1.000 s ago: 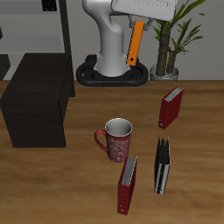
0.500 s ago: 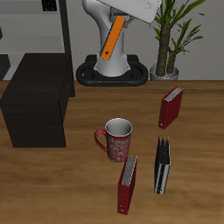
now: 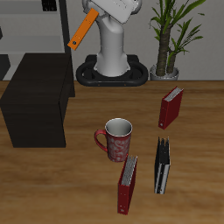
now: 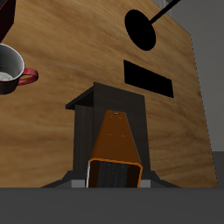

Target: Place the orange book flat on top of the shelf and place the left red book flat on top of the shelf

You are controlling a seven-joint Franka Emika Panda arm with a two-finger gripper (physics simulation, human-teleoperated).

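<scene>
My gripper [image 3: 94,12] is shut on the orange book [image 3: 82,29] and holds it tilted, high in the air behind the back corner of the shelf [image 3: 35,98]. The shelf is a low black box with a bare flat top. In the wrist view the orange book [image 4: 115,142] runs out from between the fingers, with its dark page edge toward the camera. The left red book [image 3: 171,107] stands upright on the table near the plant, far from the gripper.
A red mug [image 3: 117,138] stands mid-table and also shows in the wrist view as the mug [image 4: 9,70]. Another red book [image 3: 128,184] and a black book [image 3: 163,164] stand near the front edge. A potted plant [image 3: 166,39] and a grey rack [image 3: 35,22] are at the back.
The gripper has swung across the robot's front toward the shelf side, carrying the orange book. The book has gone from nearly upright to strongly tilted. Nothing on the table has moved.
</scene>
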